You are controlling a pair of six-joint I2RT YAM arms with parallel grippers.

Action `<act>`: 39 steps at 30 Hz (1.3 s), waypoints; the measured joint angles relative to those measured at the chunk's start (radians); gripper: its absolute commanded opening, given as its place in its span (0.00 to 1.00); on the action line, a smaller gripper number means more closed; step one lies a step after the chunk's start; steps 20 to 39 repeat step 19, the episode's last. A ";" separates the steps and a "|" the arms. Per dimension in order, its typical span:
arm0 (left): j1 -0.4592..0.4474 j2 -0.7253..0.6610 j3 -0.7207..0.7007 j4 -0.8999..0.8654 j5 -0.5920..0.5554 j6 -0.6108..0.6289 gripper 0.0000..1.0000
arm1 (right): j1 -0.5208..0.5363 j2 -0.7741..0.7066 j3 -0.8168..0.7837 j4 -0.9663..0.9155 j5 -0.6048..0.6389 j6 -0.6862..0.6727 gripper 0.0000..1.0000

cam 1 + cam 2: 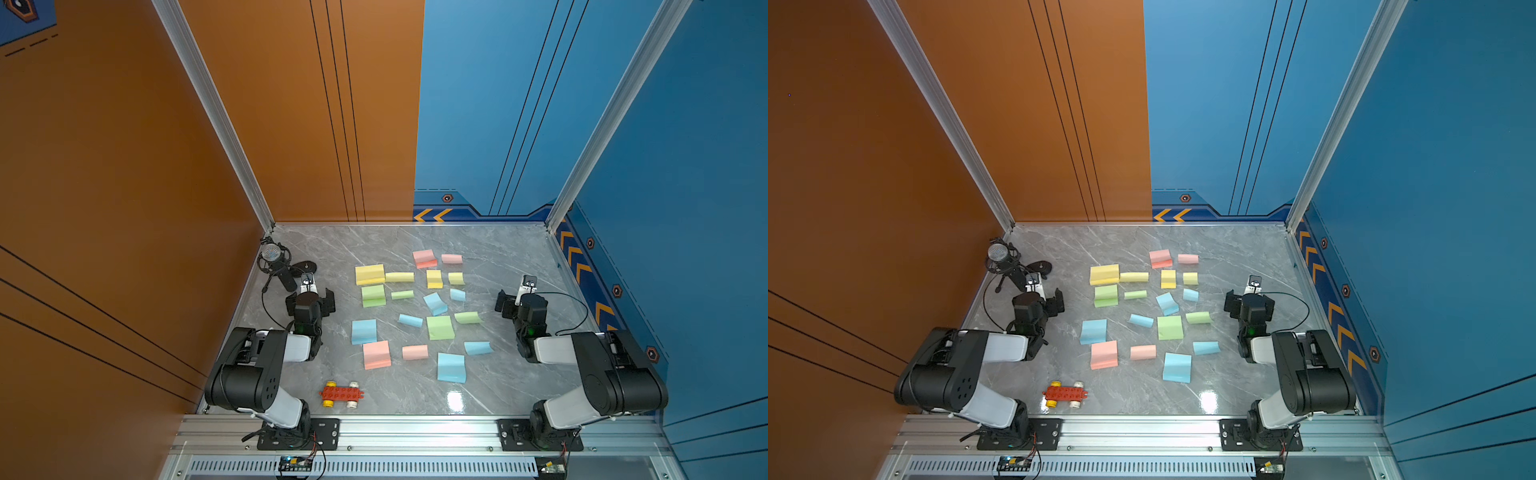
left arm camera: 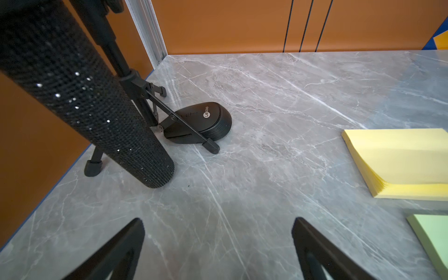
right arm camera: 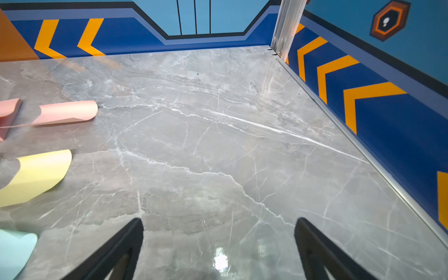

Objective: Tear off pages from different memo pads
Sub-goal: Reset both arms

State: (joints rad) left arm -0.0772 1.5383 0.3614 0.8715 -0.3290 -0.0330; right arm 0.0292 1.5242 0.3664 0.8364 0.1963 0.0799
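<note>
Several pastel memo pads lie mid-table in both top views, among them a yellow pad [image 1: 370, 274] [image 2: 397, 160], a green pad [image 1: 373, 295], a blue pad [image 1: 1093, 331] and a pink pad [image 1: 376, 354]. Single curled pages lie beside them: a yellow page [image 1: 399, 276], a green page [image 1: 468, 317], a blue page [image 1: 478, 348], a pink page [image 1: 451, 258] [image 3: 68, 111]. My left gripper [image 1: 311, 300] [image 2: 218, 219] stands open and empty left of the pads. My right gripper [image 1: 521, 301] [image 3: 219, 219] stands open and empty to their right, over bare table.
A microphone [image 1: 271, 252] [image 2: 72, 97] on a tripod and a black mouse [image 1: 305, 266] [image 2: 206, 121] stand close beyond the left gripper, by the orange wall. A red toy brick car [image 1: 341, 393] lies near the front edge. The blue wall runs right of the right arm.
</note>
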 measured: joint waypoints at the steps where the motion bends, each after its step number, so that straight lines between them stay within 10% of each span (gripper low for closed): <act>1: -0.002 0.000 0.000 0.000 0.000 0.002 0.98 | -0.009 0.000 0.008 0.000 -0.015 -0.003 1.00; 39: -0.002 0.000 0.000 0.000 0.000 0.008 0.98 | 0.000 0.000 0.028 -0.023 -0.063 -0.020 1.00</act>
